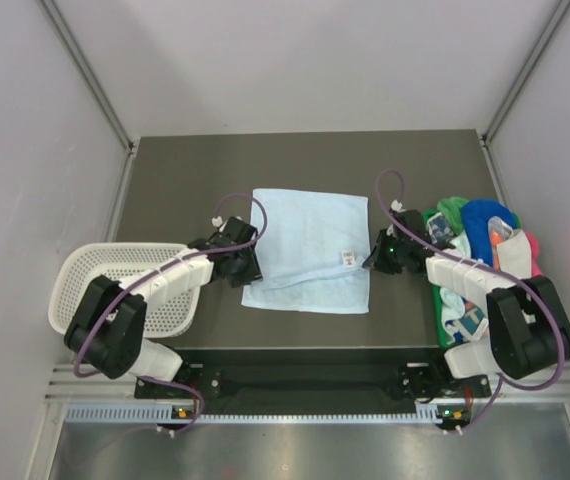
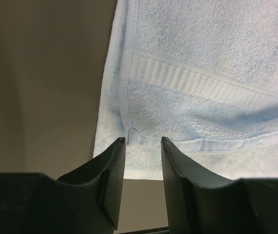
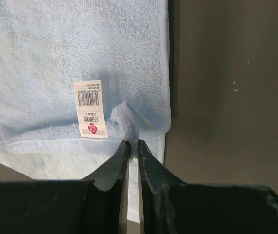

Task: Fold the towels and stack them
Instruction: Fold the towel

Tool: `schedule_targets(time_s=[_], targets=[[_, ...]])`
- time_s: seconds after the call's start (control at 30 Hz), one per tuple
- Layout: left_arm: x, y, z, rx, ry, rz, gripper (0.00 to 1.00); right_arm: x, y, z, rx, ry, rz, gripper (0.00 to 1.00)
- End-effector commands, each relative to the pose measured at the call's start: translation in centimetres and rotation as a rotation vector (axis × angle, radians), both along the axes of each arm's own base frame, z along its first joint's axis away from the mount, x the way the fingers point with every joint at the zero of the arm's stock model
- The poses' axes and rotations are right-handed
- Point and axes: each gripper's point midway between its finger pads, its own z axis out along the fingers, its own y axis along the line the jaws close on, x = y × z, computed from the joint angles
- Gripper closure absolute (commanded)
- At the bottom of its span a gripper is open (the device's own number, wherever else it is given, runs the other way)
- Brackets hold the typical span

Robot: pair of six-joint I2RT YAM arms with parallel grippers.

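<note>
Jaws on our right arm (image 1: 465,272) are clenched almost closed on a small tuft of the pale blue towel (image 1: 310,250), pinched up at its right edge just beside the sewn-in label (image 3: 91,108). On our left arm (image 1: 180,272) the jaws stand parted and grasp nothing. The towel's left edge and its woven band lie just ahead of the tips.

That towel lies spread flat in the middle of the tabletop (image 1: 195,170), directly between the two arms, so each side has its own edge within reach. From above it looks nearly square, and we cannot name a long axis with any confidence. A paler layer shows along the near edge in the right wrist view, which suggests a fold already made, though we only judge so. The coming fold, as we read it, turns on both arms taking the two ends of the upper layer's near edge and carrying it together.

A white mesh basket (image 1: 115,290) sits at the left, under the left arm — we see no towel in it. At the far right a heap of unfolded towels (image 1: 480,225) waits — green, royal blue, pink and printed.
</note>
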Motion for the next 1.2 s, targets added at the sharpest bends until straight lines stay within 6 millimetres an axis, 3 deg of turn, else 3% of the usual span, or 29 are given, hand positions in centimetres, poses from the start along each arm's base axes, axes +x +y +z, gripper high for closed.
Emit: schedule_targets(time_s=[0.0,0.6,1.17], targets=[[0.9,0.0,2.1,-0.002,-0.057,0.007,0.59,0.8,-0.2,-0.2,0.007,-0.028,-0.004,1.0],[0.2,-0.7,0.5,-0.039,-0.002,0.015,0.6,1.1,-0.3,-3.0,0.035,0.034,-0.011,1.0],[0.0,-0.5,-1.4,-0.018,0.026,0.023,0.62,1.1,-0.8,-3.5,0.038,0.041,-0.016,1.0]])
